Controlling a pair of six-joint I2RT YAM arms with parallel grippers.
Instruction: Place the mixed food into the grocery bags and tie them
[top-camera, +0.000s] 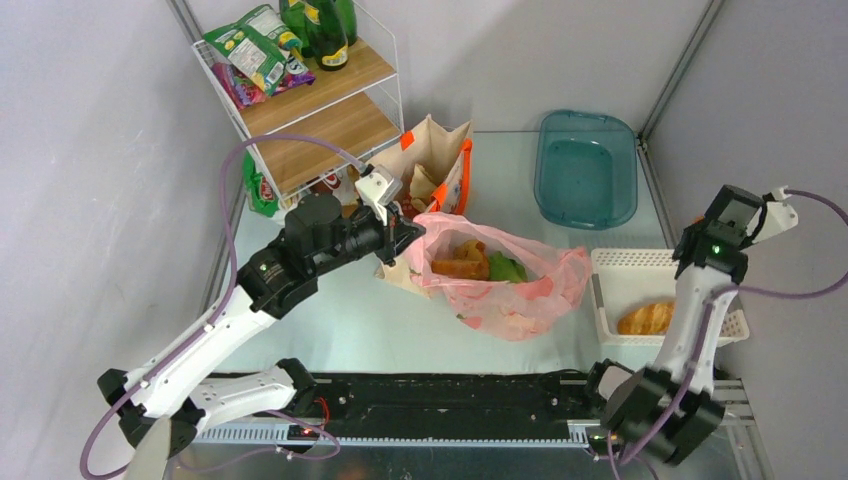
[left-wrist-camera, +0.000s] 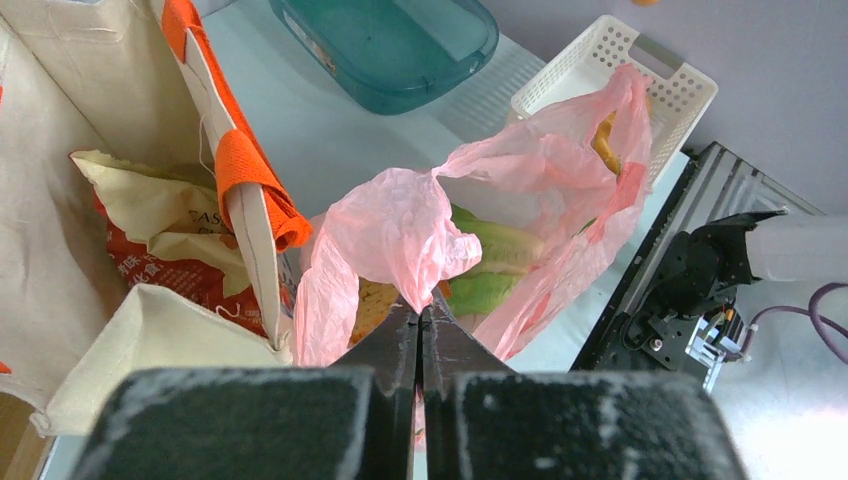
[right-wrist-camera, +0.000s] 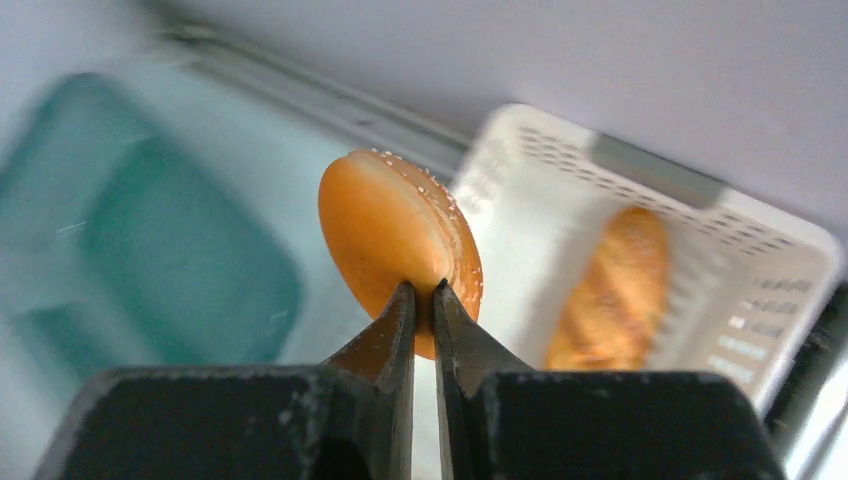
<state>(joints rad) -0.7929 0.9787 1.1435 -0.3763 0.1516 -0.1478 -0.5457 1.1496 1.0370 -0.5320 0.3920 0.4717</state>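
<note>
**Bun held over the basket, bag mouth off to its left**

Top view: your left end effector (top-camera: 405, 240) sits at the left rim of the pink bag (top-camera: 520, 295). The bag lies slumped on the counter (top-camera: 350, 330), and bread rolls (top-camera: 462, 262) and lettuce (top-camera: 507, 267) show through its mouth. Your right arm (top-camera: 700, 300) stands well apart from it, above the white basket (top-camera: 640, 262), where a loose roll (top-camera: 645, 318) lies. The bag mouth therefore lies to the left of the right arm, and the left arm is the nearer one. The right arm's fingers are hidden behind their own wrist here.

Left wrist view: the jaws are together, clamped on a twisted fold of the bag's rim and holding it up. The lettuce lies inside beyond the fold, its long axis running across the view. The beige tote (left-wrist-camera: 60, 100) stands just beside the bag on the left. You cannot judge from here how wide the mouth gapes.

Right wrist view: your right end effector (right-wrist-camera: 425, 295) is clamped on the lower edge of a sesame bun (right-wrist-camera: 395, 220), holding the disc upright. Below, all blurred, are the basket with its roll on the right and the teal tray (right-wrist-camera: 150, 240) on the left. The bag is out of this view.
</note>
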